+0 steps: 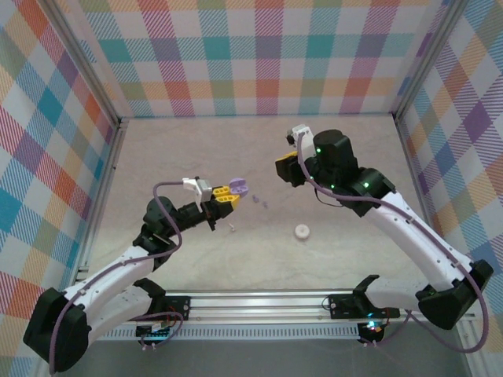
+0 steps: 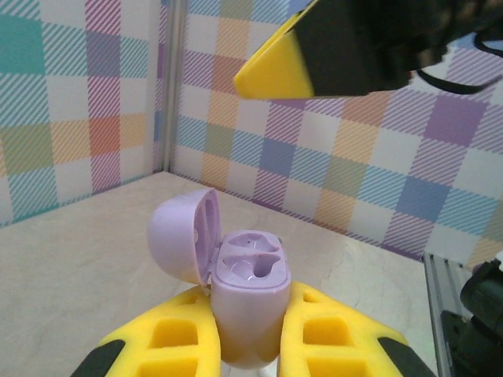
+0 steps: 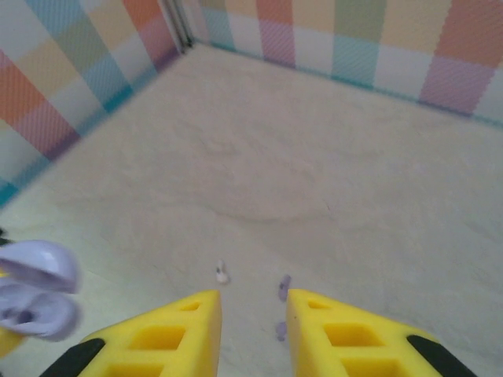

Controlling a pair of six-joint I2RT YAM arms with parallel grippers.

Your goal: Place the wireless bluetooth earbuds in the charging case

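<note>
Top external: white disc (image 1: 301,231) near earbuds (image 1: 265,203)

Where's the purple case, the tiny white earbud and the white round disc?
purple case (image 2: 250,314), left wrist view, between the gripper's fingers.
white earbud (image 3: 222,273), right wrist view, on its middle.
white disc (image 1: 301,231), top external view, near its middle.

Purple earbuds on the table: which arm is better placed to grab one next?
Right. The right hand is open and empty, with the purple earbuds lying just ahead of it. The left hand is shut on the open purple case, holding it up.
</note>
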